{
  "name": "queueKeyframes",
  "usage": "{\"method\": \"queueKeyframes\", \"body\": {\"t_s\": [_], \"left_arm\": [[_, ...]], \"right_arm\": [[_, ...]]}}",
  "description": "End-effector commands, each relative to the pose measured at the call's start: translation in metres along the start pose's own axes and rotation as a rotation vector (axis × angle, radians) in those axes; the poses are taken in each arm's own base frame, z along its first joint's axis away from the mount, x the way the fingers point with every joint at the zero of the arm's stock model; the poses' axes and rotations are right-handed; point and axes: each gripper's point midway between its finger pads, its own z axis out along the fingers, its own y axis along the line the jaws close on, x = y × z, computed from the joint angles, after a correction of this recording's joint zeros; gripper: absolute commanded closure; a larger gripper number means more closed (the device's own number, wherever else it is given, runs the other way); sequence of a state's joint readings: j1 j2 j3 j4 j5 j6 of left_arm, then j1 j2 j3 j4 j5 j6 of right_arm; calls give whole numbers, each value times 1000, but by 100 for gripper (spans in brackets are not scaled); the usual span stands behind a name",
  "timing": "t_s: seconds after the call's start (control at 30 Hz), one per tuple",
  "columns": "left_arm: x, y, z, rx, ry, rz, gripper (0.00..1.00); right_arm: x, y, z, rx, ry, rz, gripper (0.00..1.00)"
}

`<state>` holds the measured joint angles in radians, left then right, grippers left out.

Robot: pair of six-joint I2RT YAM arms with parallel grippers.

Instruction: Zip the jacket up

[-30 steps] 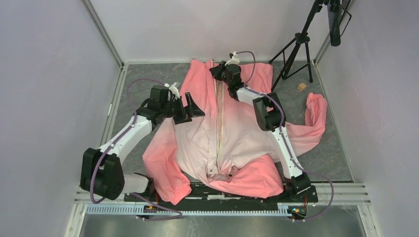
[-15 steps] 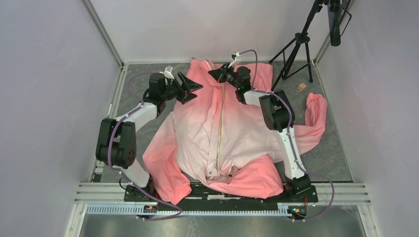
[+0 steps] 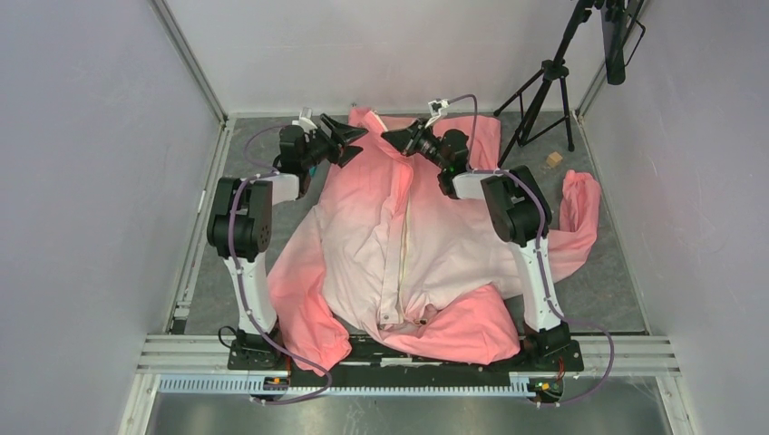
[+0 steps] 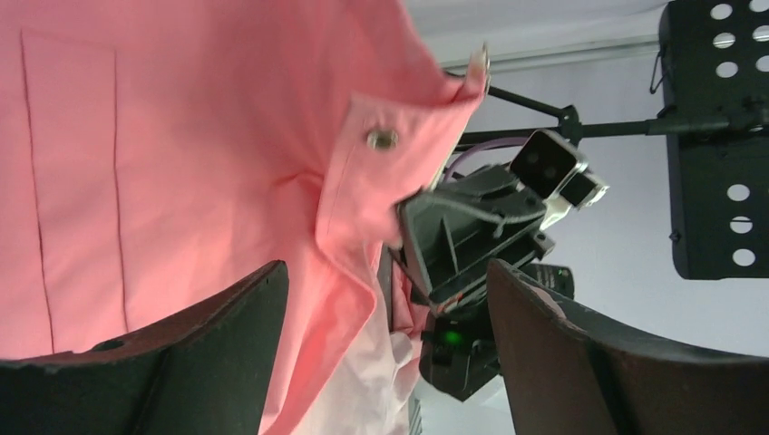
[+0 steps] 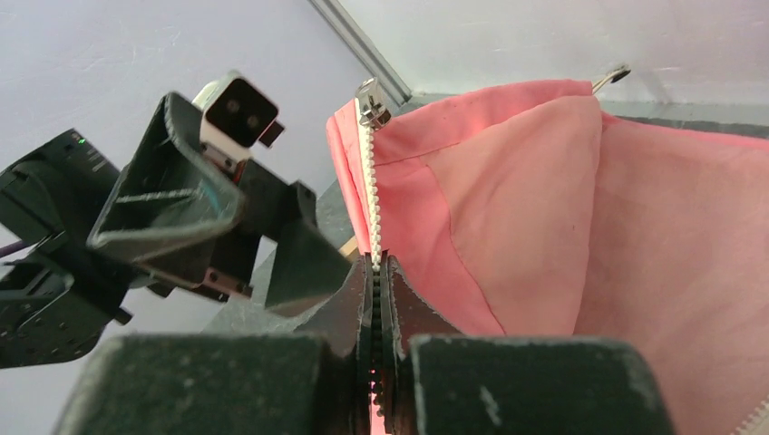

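Looking down from the top camera, I record the jacket [image 3: 399, 245] lying spread on the grey table [image 3: 598, 272] between the two arms, hem at the far end and collar toward the arm bases. Its colour runs from salmon at the collar and sleeves to pale whitish pink across the middle. The cream zipper strip [image 3: 405, 227] runs down the front from collar to hem. One sleeve lies out toward the right edge; the other is folded down near the left arm's base. Both arms are stretched to the hem. The right tool [image 5: 376, 272] is closed, its two fingers pressed together on the zipper strip just in from the hem's edge, with the teeth rising out of the grip to the metal slider [image 5: 369, 101] at the hem end. The left tool [image 4: 385, 272] is open, fingers spread wide and holding nothing, beside the hem on its left and facing the right tool. Its wrist camera shows a metal snap button [image 4: 382, 139] on the front flap at the hem. A black tripod [image 3: 544, 91] stands at the far right corner.
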<state>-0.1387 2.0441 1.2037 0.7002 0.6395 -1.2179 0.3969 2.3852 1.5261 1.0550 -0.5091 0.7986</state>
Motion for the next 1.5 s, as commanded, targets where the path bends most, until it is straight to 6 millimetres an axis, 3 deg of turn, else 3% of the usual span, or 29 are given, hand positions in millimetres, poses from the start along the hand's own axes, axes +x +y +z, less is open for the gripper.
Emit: {"method": "queueKeyframes", "body": {"t_s": [0.0, 0.3, 0.8, 1.0, 1.17, 1.23, 1.27, 1.3, 1.47], "left_arm": [[-22, -35, 14, 131, -23, 74, 19], [-34, -35, 29, 140, -34, 108, 28], [-42, -38, 37, 162, -43, 85, 58], [-45, -41, 41, 191, -44, 66, 59], [-48, -43, 41, 205, -53, 59, 75], [-49, -43, 41, 208, -52, 64, 90], [-51, -44, 40, 210, -53, 68, 94], [-52, -43, 39, 210, -52, 71, 98], [-58, -41, 28, 219, -25, 122, 98]], "right_arm": [[-30, 43, 2, -106, -66, -17, 100], [-29, 48, 8, -109, -82, 4, 100], [-27, 45, 17, -61, -91, 1, 99], [-25, 48, 20, -45, -91, -8, 100], [-25, 49, 21, -27, -96, -12, 100], [-24, 47, 21, -6, -87, -13, 100], [-23, 45, 20, 10, -81, -15, 98], [-22, 42, 18, 39, -68, -22, 90], [-24, 11, -1, 277, 18, -109, 53]]}}
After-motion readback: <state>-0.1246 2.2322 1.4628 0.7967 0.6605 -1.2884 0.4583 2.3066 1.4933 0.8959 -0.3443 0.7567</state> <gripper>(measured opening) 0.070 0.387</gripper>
